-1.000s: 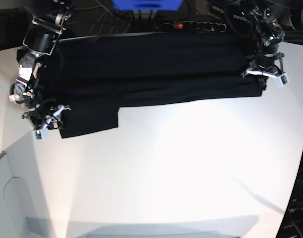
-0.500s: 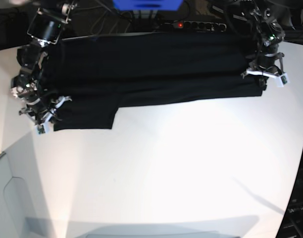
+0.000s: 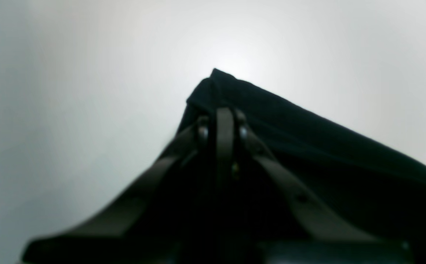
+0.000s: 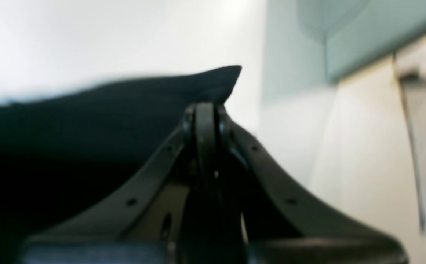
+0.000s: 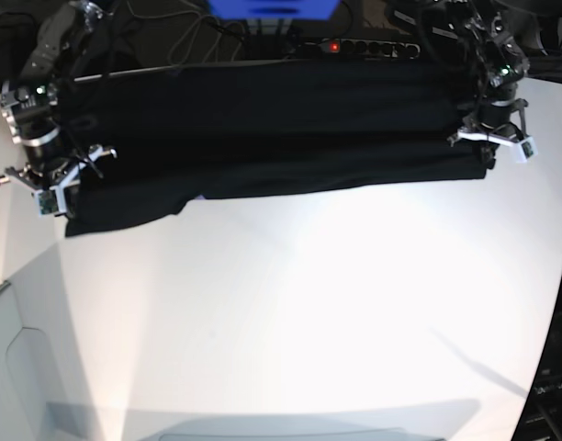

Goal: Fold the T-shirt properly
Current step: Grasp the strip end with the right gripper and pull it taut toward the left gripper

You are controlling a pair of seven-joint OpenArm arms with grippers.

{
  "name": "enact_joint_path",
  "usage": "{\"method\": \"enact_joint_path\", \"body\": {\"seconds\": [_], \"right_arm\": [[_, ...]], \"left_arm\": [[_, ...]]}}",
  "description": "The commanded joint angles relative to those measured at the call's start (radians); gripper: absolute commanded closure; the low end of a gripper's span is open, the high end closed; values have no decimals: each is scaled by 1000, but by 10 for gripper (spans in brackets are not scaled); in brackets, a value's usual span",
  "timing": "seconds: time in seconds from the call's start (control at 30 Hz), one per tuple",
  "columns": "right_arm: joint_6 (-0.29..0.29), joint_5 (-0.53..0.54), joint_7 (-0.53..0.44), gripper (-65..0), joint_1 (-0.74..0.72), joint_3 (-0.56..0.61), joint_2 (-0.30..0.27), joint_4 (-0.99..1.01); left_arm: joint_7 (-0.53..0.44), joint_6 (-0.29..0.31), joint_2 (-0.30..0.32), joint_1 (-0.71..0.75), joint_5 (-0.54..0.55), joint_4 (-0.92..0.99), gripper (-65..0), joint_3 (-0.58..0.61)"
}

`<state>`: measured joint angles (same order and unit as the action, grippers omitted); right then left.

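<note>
"What are we handling nearest us on the tabletop (image 5: pixel 281 312)?"

"The black T-shirt's (image 5: pixel 263 176) near edge: soft, floppy, probably light. Our right fingers (image 5: pixel 68 188) pinch its corner, our left fingers (image 5: pixel 488 142) the opposite one."

"And beyond?"

"Its body lies flat behind. We'd grip both layers at the corners, lest one slip."

Matt black cloth T-shirt (image 5: pixel 263 101) — smooth, pale table (image 5: pixel 309 303), softly glossy
</note>
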<state>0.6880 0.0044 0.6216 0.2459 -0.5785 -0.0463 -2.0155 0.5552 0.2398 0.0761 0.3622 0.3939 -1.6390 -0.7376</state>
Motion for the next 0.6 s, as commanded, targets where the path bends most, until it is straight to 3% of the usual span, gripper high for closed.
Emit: {"method": "enact_joint_path", "body": {"seconds": [0.0,0.27,0.57], "right_arm": [[10,3,-19,0,2,-36,-10,-15],[10,3,-18,0,56,-203,33,-17],[10,3,-19,0,209,-239,150,-20]], "left_arm": [[-22,0,14,-2,6,-25,0,-6],[-22,0,15,-2,6,-27,0,-6],[-22,0,15,5,6,-148,0,-7]]}}
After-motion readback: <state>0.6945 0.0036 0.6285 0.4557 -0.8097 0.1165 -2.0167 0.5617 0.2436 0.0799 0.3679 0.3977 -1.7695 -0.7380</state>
